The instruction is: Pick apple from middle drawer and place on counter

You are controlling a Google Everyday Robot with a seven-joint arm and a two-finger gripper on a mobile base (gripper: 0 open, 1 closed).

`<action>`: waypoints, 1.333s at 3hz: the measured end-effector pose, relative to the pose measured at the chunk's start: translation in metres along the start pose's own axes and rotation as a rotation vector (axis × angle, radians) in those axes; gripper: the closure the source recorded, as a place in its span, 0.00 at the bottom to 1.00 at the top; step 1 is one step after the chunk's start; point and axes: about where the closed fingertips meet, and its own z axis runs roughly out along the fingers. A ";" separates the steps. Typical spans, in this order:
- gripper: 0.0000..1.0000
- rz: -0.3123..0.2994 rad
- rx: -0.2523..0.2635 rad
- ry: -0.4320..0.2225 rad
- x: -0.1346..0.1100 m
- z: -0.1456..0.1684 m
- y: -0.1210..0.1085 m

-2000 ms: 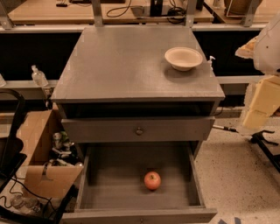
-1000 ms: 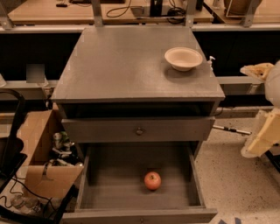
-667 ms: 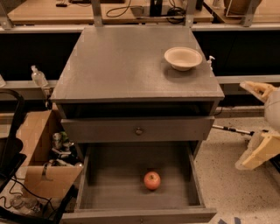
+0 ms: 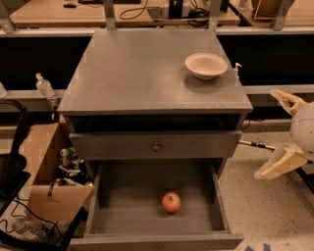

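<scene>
The small red-orange apple (image 4: 171, 202) lies on the plank floor of the open middle drawer (image 4: 219, 201), a little right of centre. The counter (image 4: 142, 68) is the flat grey top of the cabinet above it. My gripper (image 4: 265, 134) is at the right edge of the camera view, beside the cabinet, to the right of the drawers and above the floor. Its two cream fingers (image 4: 287, 100) are spread wide apart and hold nothing. It is well apart from the apple.
A cream bowl (image 4: 206, 65) stands at the counter's back right. A shallower slightly open drawer with a round knob (image 4: 156, 146) sits above the wide-open one. A cardboard box with clutter (image 4: 46, 169) stands at the left. A tan desk with cables (image 4: 98, 12) runs behind.
My gripper has moved down along the cabinet's right side, and its fingers have stayed wide apart. The apple, the bowl and the drawers have not moved.
</scene>
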 end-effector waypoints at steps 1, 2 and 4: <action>0.00 0.000 0.000 0.000 0.000 0.000 0.000; 0.00 0.064 -0.014 -0.070 0.012 0.029 0.011; 0.00 0.146 -0.007 -0.264 0.062 0.151 0.071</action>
